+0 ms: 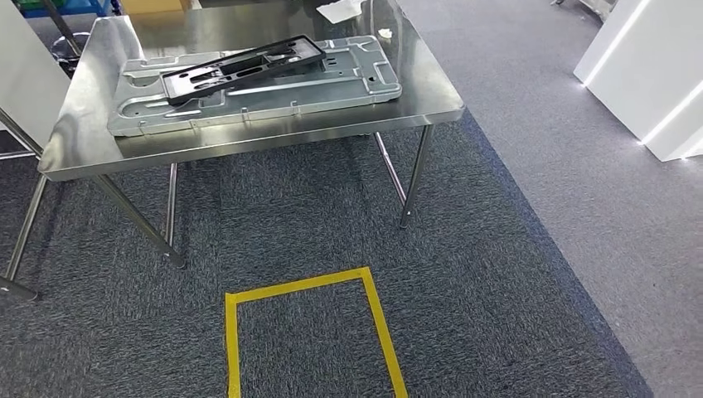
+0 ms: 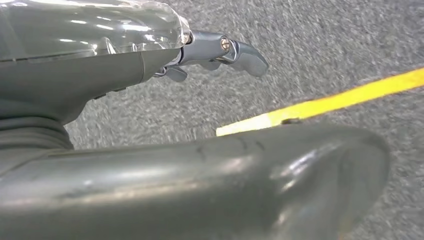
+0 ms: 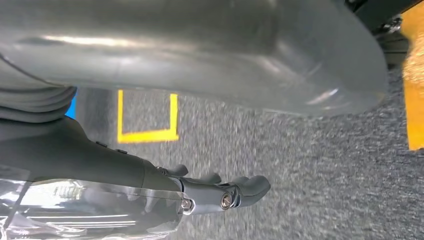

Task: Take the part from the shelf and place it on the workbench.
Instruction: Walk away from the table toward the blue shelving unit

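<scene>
Nearest, the left hand and the right hand hang over grey carpet; each holds nothing, its dark fingers lying loosely apart and only slightly bent. A yellow tape rectangle marks the carpet just ahead of the robot. Beyond it stands the polished stainless-steel workbench on slim metal legs, its near edge facing the tape mark. On the benchtop lies a large flat grey stamped-metal panel, and the black rectangular plastic frame part rests flat on top of that panel, skewed slightly to it. A crumpled white sheet lies at the far edge of the benchtop. To the right, well apart, stands a white cabinet with lit edges.
</scene>
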Action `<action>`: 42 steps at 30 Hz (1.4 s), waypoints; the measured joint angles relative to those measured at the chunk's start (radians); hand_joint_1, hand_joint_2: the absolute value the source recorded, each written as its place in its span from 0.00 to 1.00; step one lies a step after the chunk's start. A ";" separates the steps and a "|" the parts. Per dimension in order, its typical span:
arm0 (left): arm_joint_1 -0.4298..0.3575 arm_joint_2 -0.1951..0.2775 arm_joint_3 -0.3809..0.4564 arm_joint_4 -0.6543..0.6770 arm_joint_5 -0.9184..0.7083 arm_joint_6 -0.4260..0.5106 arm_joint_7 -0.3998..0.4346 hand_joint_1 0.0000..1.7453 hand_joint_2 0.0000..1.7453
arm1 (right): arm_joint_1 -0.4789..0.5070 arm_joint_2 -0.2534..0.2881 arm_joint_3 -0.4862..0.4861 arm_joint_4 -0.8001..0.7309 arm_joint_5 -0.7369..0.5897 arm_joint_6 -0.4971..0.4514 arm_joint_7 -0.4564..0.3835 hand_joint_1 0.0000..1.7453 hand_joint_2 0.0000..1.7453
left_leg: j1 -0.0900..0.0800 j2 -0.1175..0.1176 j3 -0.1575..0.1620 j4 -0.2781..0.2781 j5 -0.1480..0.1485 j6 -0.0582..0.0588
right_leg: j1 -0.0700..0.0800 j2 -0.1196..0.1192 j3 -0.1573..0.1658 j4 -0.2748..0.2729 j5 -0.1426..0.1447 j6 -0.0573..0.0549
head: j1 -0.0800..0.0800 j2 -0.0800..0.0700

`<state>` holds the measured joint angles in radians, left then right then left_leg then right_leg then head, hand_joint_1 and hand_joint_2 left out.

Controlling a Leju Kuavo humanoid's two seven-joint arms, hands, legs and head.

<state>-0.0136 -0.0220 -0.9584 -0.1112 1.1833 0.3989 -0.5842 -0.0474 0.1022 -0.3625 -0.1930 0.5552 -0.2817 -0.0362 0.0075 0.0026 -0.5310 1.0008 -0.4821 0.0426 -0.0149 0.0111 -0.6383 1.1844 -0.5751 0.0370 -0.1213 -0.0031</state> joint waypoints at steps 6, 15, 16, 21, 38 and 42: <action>0.002 0.011 -0.005 0.051 -0.046 -0.040 0.058 0.00 0.00 | 0.008 0.010 -0.051 0.000 -0.064 0.009 -0.066 0.00 0.00 | -0.006 0.021 0.004 0.003 -0.006 -0.004 | 0.003 -0.021 0.044 -0.075 0.069 -0.009 | 0.000 0.000; -0.013 0.042 -0.066 0.048 -0.102 -0.033 0.086 0.00 0.00 | 0.006 0.030 -0.117 0.000 -0.094 0.003 -0.089 0.00 0.00 | -0.004 0.011 -0.053 0.153 -0.106 -0.049 | 0.003 -0.015 0.090 -0.189 0.106 -0.053 | 0.000 0.000; -0.015 0.044 -0.070 0.044 -0.105 -0.032 0.085 0.00 0.00 | 0.007 0.030 -0.123 0.000 -0.097 0.003 -0.081 0.00 0.00 | -0.002 0.008 -0.083 0.222 -0.137 -0.052 | 0.004 -0.012 0.089 -0.188 0.106 -0.055 | 0.000 0.000; -0.032 0.047 -0.089 0.025 -0.116 -0.035 0.070 0.00 0.00 | 0.008 0.030 -0.145 0.000 -0.104 0.004 -0.044 0.00 0.00 | 0.007 -0.001 -0.039 0.136 -0.055 -0.056 | 0.004 0.013 0.092 -0.181 0.103 -0.051 | 0.000 0.000; -0.058 0.033 -0.122 0.003 -0.098 0.004 0.170 0.00 0.00 | 0.005 0.010 -0.141 0.000 -0.010 0.035 -0.075 0.00 0.00 | -0.001 0.029 0.016 0.005 -0.016 -0.019 | 0.006 -0.030 0.070 -0.144 0.102 -0.012 | 0.000 0.000; -0.058 0.031 -0.118 0.003 -0.075 0.015 0.165 0.00 0.00 | 0.003 0.010 -0.129 0.000 0.016 0.035 -0.074 0.00 0.00 | -0.004 0.038 0.018 0.006 -0.022 -0.039 | 0.009 -0.024 0.079 -0.176 0.107 -0.033 | 0.000 0.000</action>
<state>-0.0716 0.0087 -1.0769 -0.1083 1.1079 0.4141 -0.4195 -0.0442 0.1126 -0.4913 -0.1930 0.5712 -0.2463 -0.1105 0.0038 0.0406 -0.5130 1.0070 -0.5043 0.0034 -0.0057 -0.0126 -0.5596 1.0082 -0.4684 0.0035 -0.1213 -0.0031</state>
